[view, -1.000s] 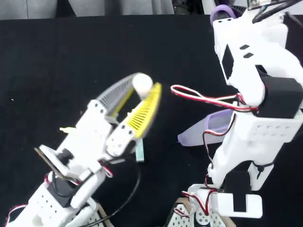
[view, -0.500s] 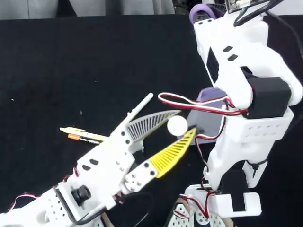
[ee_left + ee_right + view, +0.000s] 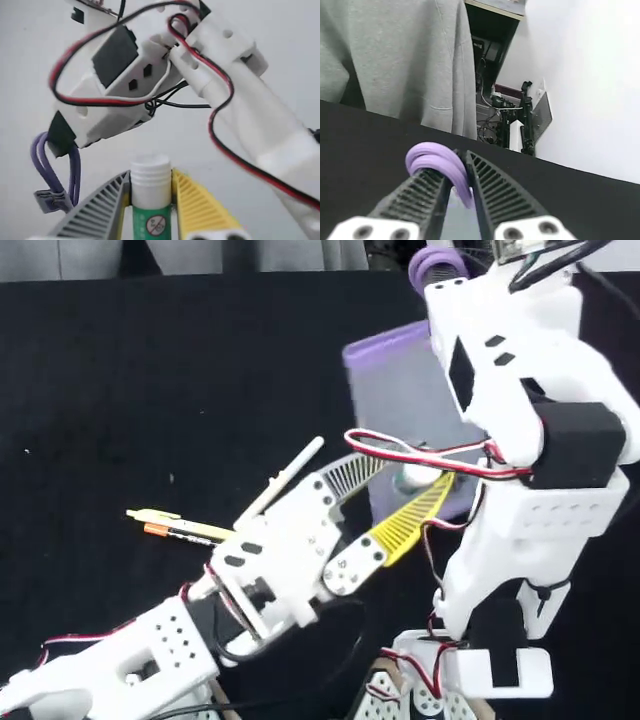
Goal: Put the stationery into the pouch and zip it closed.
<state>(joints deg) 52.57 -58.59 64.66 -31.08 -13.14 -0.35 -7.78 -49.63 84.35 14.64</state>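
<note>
**Purple pouch dangling, glue stick at its side: several ways to slip**

Black counter lay beneath both arms, which crowded together at one side of it. The right end effector was clamped narrowly on the loop of the pouch, so the lavender bag hung off the counter and slightly tilted. Held at that single point, it could probably swing or twist at the first push.

The left end effector gripped the glue stick between its grey and yellow fingers. The stick's white cap sat against the pouch's lower half in the high view. Whether the zip mouth faced the stick could not be told. If it did not, the cap would likely shove the fabric aside rather than enter.

Red-and-white wires from the right arm looped just beside the left fingers. A forward push risked snagging them, or knocking the two arms together.

A smooth, round stick held near its cap might also slide out if it was pressed end-on.

Pens lay close together on the counter, not yet packed. A wide swing of the left arm could scatter them.
</note>
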